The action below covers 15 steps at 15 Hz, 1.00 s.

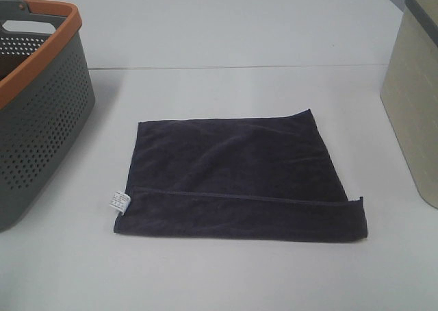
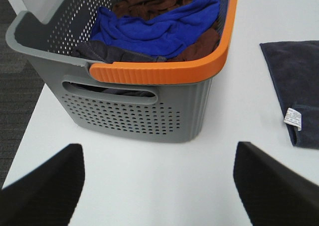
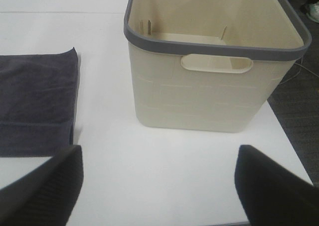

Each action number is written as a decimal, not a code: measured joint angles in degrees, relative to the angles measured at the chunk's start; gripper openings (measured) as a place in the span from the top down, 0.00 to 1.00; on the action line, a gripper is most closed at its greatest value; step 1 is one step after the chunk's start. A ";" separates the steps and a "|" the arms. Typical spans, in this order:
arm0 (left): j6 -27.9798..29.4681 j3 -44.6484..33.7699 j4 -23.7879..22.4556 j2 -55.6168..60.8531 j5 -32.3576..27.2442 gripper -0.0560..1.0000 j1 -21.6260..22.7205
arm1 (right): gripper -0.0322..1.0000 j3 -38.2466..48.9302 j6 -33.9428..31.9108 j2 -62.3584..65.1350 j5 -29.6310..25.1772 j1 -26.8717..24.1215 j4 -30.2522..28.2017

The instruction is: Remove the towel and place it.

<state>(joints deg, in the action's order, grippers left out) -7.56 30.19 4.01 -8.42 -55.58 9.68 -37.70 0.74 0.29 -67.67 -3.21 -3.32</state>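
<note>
The towel (image 1: 236, 177) lies flat on the table (image 1: 226, 44) between the grey basket (image 1: 41, 112) and the beige bin (image 1: 414, 98), both grippers (image 2: 159, 186) (image 3: 159, 186) gape wide, holding nothing, so I'd pinch a hemmed corner cleanly.

Towel (image 1: 236, 177) flat on table (image 1: 226, 44), between left basket (image 1: 41, 112) and right bin (image 1: 414, 98).

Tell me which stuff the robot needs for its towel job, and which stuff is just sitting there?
For the job:
- the dark towel, flat on the table

Maybe for the placing; destination unclear:
- grey and orange basket holding blue cloth and brown cloth
- beige bin, apparently empty
</note>
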 joint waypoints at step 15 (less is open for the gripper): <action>10.77 -1.66 -5.21 8.71 -4.53 0.22 -7.51 | 0.25 8.82 3.09 0.00 5.96 0.00 8.54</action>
<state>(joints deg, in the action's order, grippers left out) 3.21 28.53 -1.20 0.29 -60.10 2.18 -28.88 3.84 0.29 -61.71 -3.21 5.21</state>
